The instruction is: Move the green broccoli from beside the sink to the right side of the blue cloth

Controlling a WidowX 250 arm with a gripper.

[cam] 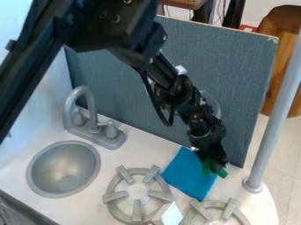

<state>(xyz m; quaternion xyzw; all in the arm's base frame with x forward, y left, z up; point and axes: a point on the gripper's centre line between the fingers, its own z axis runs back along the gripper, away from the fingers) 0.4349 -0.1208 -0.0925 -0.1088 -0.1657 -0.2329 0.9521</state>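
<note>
In the camera view, the black gripper (215,168) hangs at a small green object (207,167) over the right-hand part of a blue cloth (188,173); whether it is open or closed on the object I cannot tell. The cloth lies on the white surface (97,206) of a toy kitchen, between a gray-blue panel (241,66) that stands along the back and two gray burners: the left burner (137,191) and the right burner (220,211), partly cut off by the lower edge. A small silvery piece (169,215) sits between them. To the left are a round gray sink (63,169) and a gray faucet (88,121). A gray pole (273,118) rises from the surface's right side. Beyond the panel are a brown wooden piece of furniture (282,57) and a pale tiled floor (288,140).
</note>
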